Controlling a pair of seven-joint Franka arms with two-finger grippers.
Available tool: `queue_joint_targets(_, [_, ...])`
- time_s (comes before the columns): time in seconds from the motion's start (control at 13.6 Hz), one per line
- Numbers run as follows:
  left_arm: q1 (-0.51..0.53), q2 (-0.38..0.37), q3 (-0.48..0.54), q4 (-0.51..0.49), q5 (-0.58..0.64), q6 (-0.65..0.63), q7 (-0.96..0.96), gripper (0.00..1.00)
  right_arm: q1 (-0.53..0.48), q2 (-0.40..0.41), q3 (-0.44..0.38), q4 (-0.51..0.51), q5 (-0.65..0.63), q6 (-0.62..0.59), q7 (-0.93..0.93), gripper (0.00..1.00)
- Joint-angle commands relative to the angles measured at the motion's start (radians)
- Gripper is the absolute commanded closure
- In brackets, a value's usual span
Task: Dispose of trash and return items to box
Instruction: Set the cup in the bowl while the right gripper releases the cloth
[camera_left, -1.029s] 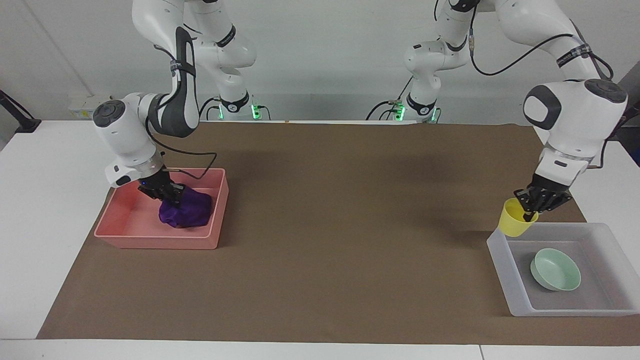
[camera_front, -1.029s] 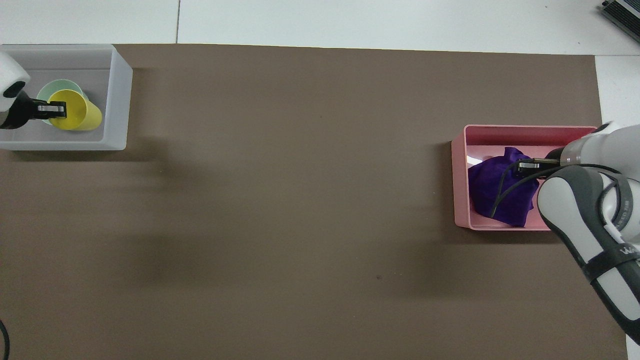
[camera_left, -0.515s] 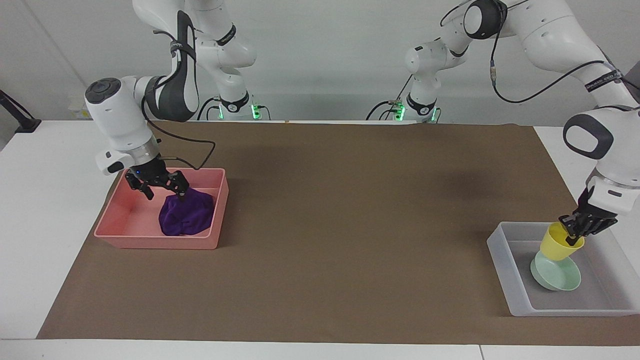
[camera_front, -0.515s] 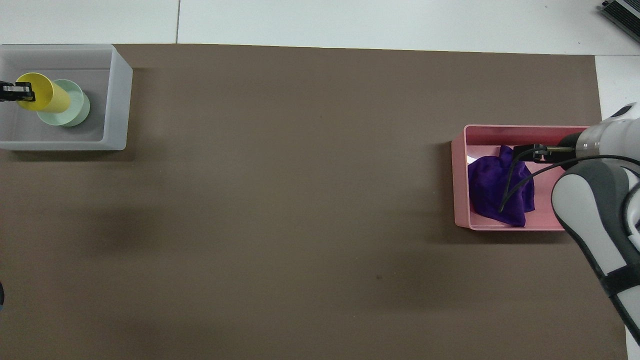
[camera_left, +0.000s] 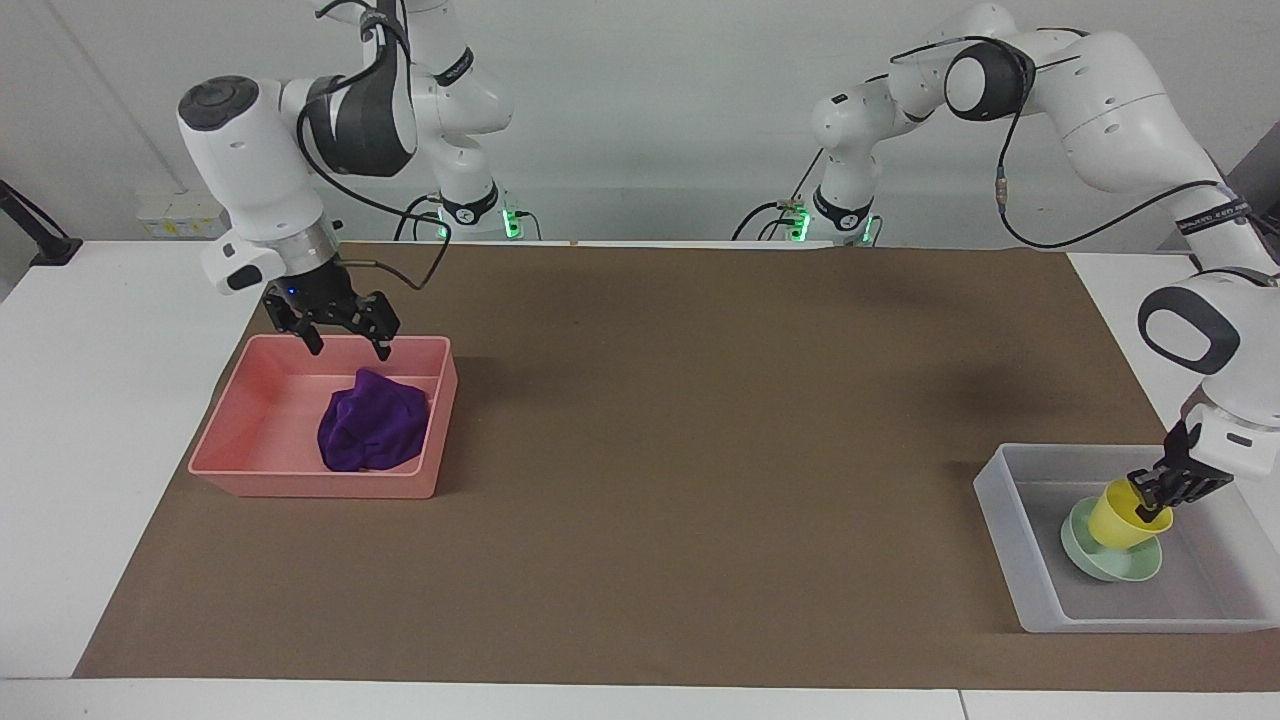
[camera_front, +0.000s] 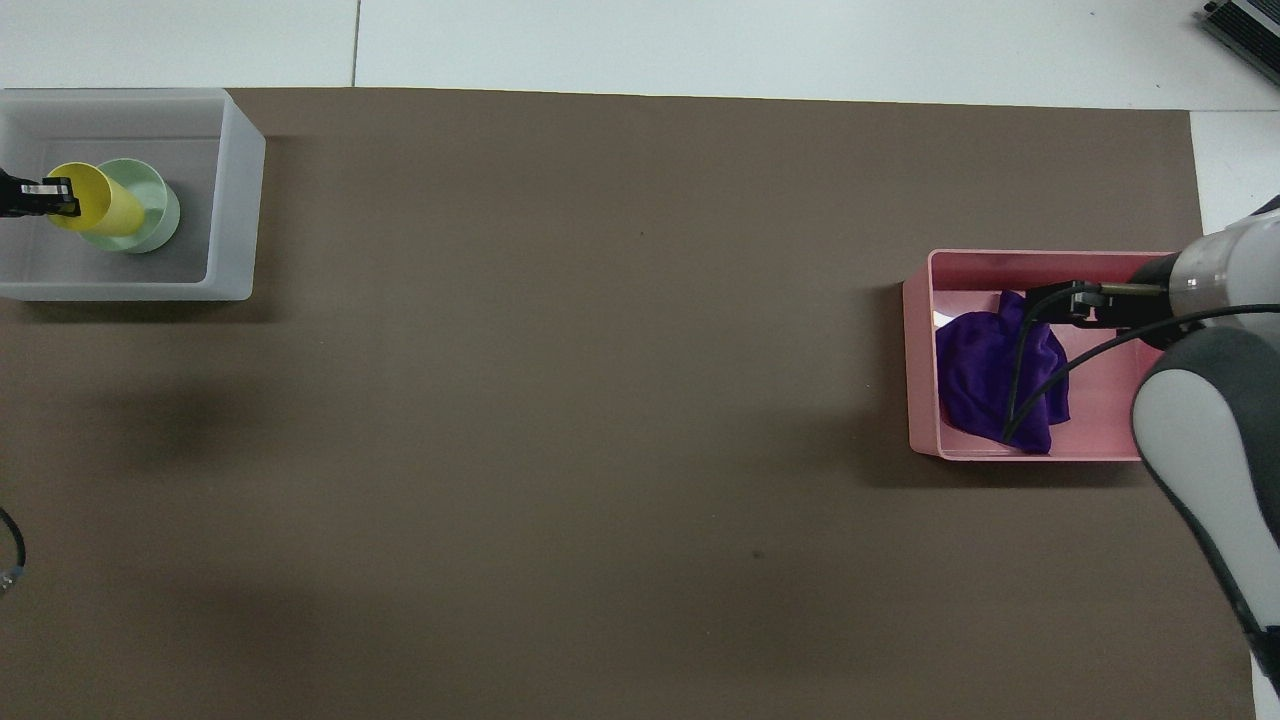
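Note:
The yellow cup (camera_left: 1120, 515) stands tilted in the mint-green bowl (camera_left: 1105, 568) inside the translucent box (camera_left: 1008, 535) at the left arm's end of the table. My left gripper (camera_left: 1163, 490) is shut on the cup's rim. In the overhead view the left gripper (camera_front: 55, 197), cup (camera_front: 100, 200), bowl (camera_front: 162, 195) and box (camera_front: 235, 200) show the same. The purple cloth (camera_left: 372, 432) lies rumpled in the pink tray (camera_left: 310, 485). My right gripper (camera_left: 347, 342) is open and empty, raised over the tray. The overhead view shows the right gripper (camera_front: 1075, 302), cloth (camera_front: 985, 375) and tray (camera_front: 918, 370).
A brown mat (camera_left: 650, 450) covers most of the white table. The pink tray stands at the right arm's end, the translucent box at the left arm's end. The right arm's cable (camera_front: 1030, 380) hangs over the cloth in the overhead view.
The right gripper opened, let go of the purple cloth in the pink tray and rose. The left gripper carried the yellow cup over the box and lowered it into the green bowl.

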Motion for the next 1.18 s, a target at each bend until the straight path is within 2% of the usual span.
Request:
queue_joint_targets(0.0, [0.014, 0.000, -0.014, -0.019, -0.030, 0.029, 0.020, 1.00, -0.016, -0.001, 0.002, 0.119, -0.012, -0.151, 0.010, 0.00])
queue_joint_targets(0.07, [0.013, -0.001, -0.014, -0.029, -0.032, 0.034, 0.020, 1.00, -0.016, -0.008, 0.002, 0.142, -0.012, -0.188, 0.010, 0.00])
queue_joint_targets(0.15, [0.011, -0.004, -0.014, -0.042, -0.035, 0.034, 0.018, 0.93, -0.016, -0.014, 0.000, 0.162, -0.012, -0.225, 0.012, 0.00])
queue_joint_targets(0.22, [0.010, -0.007, -0.014, -0.046, -0.035, 0.033, 0.018, 0.70, -0.016, -0.014, -0.001, 0.191, -0.013, -0.270, 0.010, 0.00])
queue_joint_targets(0.29, [0.010, -0.007, -0.014, -0.045, -0.033, 0.023, 0.018, 0.54, -0.016, -0.014, -0.002, 0.226, -0.013, -0.317, 0.010, 0.00])
queue_joint_targets(0.44, [0.019, -0.010, -0.016, -0.025, -0.029, -0.041, 0.020, 0.42, -0.016, -0.016, -0.002, 0.254, -0.013, -0.355, 0.007, 0.00])
queue_joint_targets(0.59, [0.016, -0.012, -0.016, 0.001, -0.021, -0.066, 0.029, 0.00, -0.013, -0.037, 0.005, 0.240, -0.028, -0.357, 0.009, 0.00])
queue_joint_targets(0.81, [-0.018, -0.088, -0.016, -0.022, -0.023, -0.070, 0.107, 0.00, -0.004, -0.050, 0.005, 0.217, -0.033, -0.349, 0.010, 0.00])
queue_joint_targets(0.96, [-0.053, -0.212, -0.016, -0.150, -0.023, -0.061, 0.110, 0.00, -0.004, -0.070, 0.005, 0.179, -0.033, -0.339, 0.010, 0.00])
queue_joint_targets(1.1, [-0.102, -0.333, -0.014, -0.294, -0.023, -0.056, 0.107, 0.00, -0.004, -0.059, 0.005, 0.200, -0.035, -0.332, 0.010, 0.00])
